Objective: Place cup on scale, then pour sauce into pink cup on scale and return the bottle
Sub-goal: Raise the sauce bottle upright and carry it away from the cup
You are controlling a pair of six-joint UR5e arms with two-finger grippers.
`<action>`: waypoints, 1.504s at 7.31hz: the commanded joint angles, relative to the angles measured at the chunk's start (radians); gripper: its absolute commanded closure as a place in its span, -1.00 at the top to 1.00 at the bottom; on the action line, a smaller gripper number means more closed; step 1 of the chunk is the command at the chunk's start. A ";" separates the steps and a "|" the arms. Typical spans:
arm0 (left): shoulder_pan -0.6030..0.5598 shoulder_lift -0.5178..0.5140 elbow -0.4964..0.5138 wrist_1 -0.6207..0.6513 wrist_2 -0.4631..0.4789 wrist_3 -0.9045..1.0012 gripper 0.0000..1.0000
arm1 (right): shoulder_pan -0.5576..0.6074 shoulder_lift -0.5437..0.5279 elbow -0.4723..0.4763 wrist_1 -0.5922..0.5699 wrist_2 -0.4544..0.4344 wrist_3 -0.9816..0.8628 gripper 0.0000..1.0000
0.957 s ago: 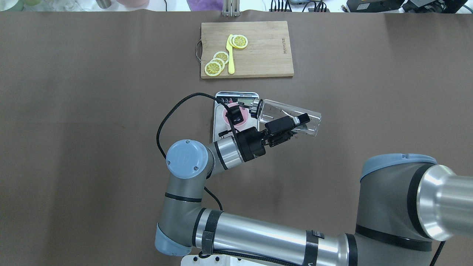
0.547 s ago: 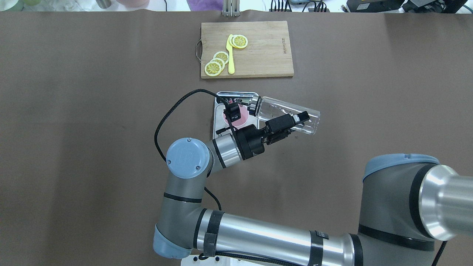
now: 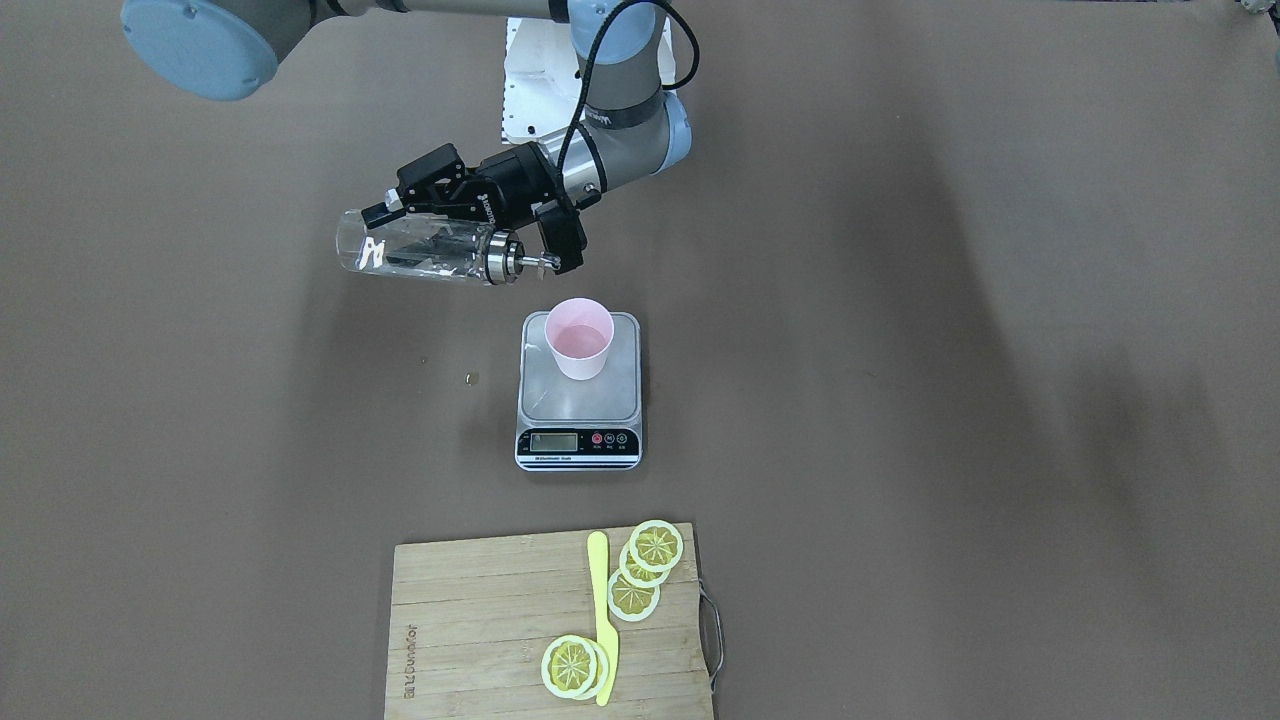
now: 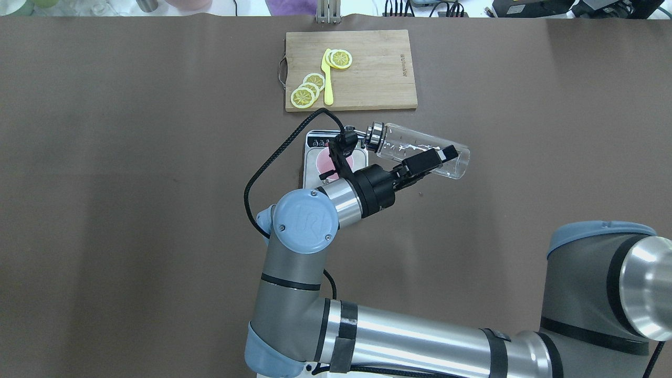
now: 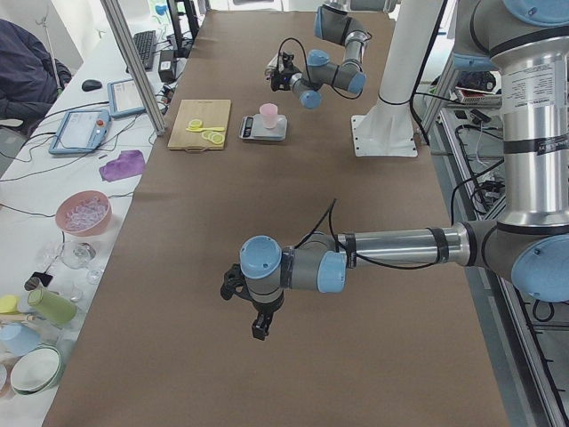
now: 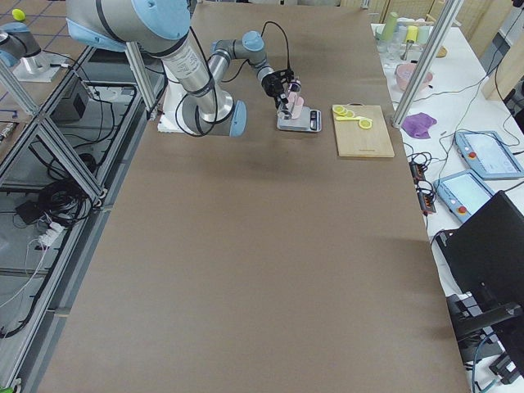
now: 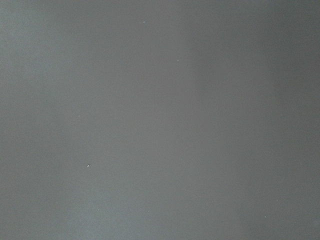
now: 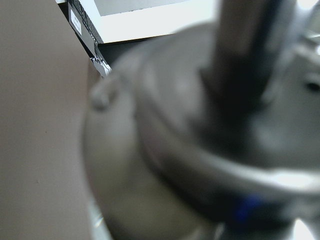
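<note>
The right pincer [image 4: 428, 160] is clamped across the middle of the bottle [image 4: 401, 144], which it holds in the air almost level, its silver spout [image 3: 525, 262] pointing toward the centre of the front-facing view. The cup [image 3: 579, 340] stands upright on the upper part of the scale [image 3: 600, 400], just below and to the right of the spout in that view. From overhead the spout sits over the scale's top edge, beside the cup's rim and not plainly above its mouth. I judge the pour to be done and the step in hand to be drawing the bottle away to return it. To do it well, the spout tip should come well clear of the cup before the bottle is lowered — the cup is narrow and light, and a brush from the spout or the wrist camera could topple it. The clear sauce is hard to see; how much is in the cup I cannot tell. The left pincer [image 5: 258, 331] hangs over bare counter in the lower middle of the left side view, its opening impossible to tell.
</note>
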 commanded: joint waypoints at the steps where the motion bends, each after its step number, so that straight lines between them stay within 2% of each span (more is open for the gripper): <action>1: 0.000 0.000 -0.001 -0.008 0.001 -0.001 0.97 | 0.031 -0.062 0.122 0.085 -0.017 -0.082 -1.00; 2: 0.000 0.000 -0.001 -0.008 0.001 -0.001 0.97 | 0.046 -0.107 0.209 0.125 -0.017 -0.127 -1.00; 4: 0.000 0.000 -0.001 -0.010 0.001 -0.001 0.97 | 0.068 -0.223 0.442 0.197 -0.017 -0.248 -1.00; 6: 0.000 0.000 0.001 -0.027 0.001 -0.001 0.97 | 0.094 -0.297 0.597 0.249 -0.013 -0.355 -1.00; 9: 0.000 0.002 -0.001 -0.030 0.001 0.001 0.97 | 0.164 -0.423 0.729 0.456 0.006 -0.493 -1.00; 11: 0.000 0.002 -0.001 -0.045 0.001 -0.001 0.97 | 0.233 -0.506 0.765 0.650 0.071 -0.578 -1.00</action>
